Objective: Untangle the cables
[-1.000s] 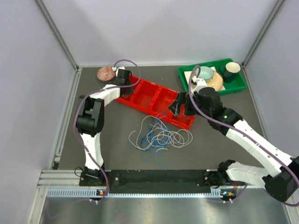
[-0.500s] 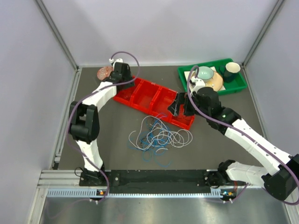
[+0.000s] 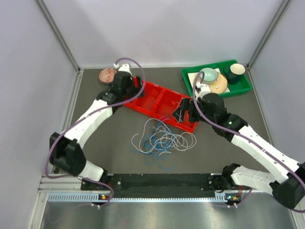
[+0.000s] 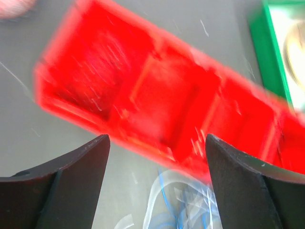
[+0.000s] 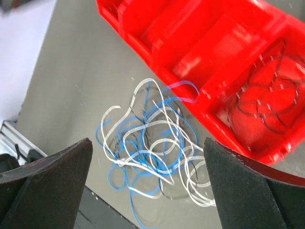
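Note:
The cables (image 3: 163, 140) lie in a loose tangle of white, blue and black loops on the dark table, just in front of the red tray (image 3: 151, 98). My left gripper (image 3: 126, 90) hovers open over the tray's left end; in its blurred wrist view the gripper (image 4: 156, 140) is empty, with the tray (image 4: 157, 95) below and blue and white cables (image 4: 190, 205) at the bottom edge. The right gripper (image 3: 183, 110) stands open above the tray's right end. In its wrist view the gripper (image 5: 147, 143) frames the tangle (image 5: 155, 145), and black cables (image 5: 267, 102) lie in the tray's (image 5: 200, 43) end compartment.
A green tray (image 3: 240, 87) with a bowl (image 3: 210, 75) and a dark cup (image 3: 236, 71) stands at the back right. A pinkish-red wad (image 3: 107, 75) lies at the back left, beside the red tray. Grey walls enclose the table on three sides.
The left gripper has gone from shut to open and risen higher above the red tray; its elbow swung low to the left. The right arm shifted only slightly.

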Controlling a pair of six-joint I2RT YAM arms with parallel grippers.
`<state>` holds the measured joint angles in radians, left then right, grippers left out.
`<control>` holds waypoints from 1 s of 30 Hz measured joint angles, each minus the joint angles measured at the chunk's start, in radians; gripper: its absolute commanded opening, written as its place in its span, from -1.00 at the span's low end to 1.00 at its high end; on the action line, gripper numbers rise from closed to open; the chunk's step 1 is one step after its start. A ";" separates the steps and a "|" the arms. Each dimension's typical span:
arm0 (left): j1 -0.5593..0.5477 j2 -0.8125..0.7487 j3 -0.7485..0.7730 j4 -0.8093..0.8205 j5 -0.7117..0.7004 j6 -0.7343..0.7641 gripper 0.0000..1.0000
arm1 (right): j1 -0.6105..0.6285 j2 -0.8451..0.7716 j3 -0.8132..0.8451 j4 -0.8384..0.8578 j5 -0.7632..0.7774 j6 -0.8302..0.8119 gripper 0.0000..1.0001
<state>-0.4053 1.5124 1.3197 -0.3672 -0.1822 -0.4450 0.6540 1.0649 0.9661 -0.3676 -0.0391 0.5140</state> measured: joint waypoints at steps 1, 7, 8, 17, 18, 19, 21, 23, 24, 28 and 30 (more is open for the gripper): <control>-0.031 -0.039 -0.045 -0.005 0.018 -0.001 0.78 | 0.001 -0.018 -0.019 -0.003 0.005 0.003 0.97; -0.269 -0.227 -0.309 -0.047 0.120 -0.002 0.90 | 0.005 -0.114 -0.134 -0.085 0.059 0.014 0.98; -0.312 -0.256 -0.343 -0.058 0.133 -0.002 0.92 | 0.005 -0.129 -0.149 -0.099 0.068 0.016 0.97; -0.503 -0.299 -0.409 -0.057 0.206 0.022 0.87 | 0.005 -0.196 -0.201 -0.163 0.110 0.052 0.97; -0.505 -0.271 -0.407 -0.055 0.216 0.034 0.86 | 0.005 -0.196 -0.203 -0.166 0.110 0.056 0.97; -0.507 -0.243 -0.406 -0.054 0.225 0.048 0.84 | 0.005 -0.199 -0.206 -0.166 0.110 0.060 0.97; -0.517 -0.181 -0.406 -0.057 0.250 0.075 0.81 | 0.005 -0.206 -0.207 -0.175 0.111 0.065 0.98; -0.530 -0.126 -0.406 -0.061 0.264 0.094 0.57 | 0.005 -0.218 -0.207 -0.176 0.114 0.067 0.98; -0.534 -0.105 -0.406 -0.060 0.269 0.100 0.31 | 0.005 -0.224 -0.207 -0.176 0.115 0.069 0.97; -0.541 -0.074 -0.400 -0.053 0.256 0.103 -1.00 | 0.005 -0.229 -0.207 -0.176 0.115 0.074 0.98; -0.541 -0.071 -0.367 -0.086 0.215 0.105 -1.00 | 0.005 -0.232 -0.207 -0.176 0.116 0.074 0.97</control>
<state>-0.9463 1.4414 0.9531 -0.4530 0.0330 -0.3397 0.6586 0.8330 0.7589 -0.5438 0.0772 0.5884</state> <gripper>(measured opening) 0.029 0.987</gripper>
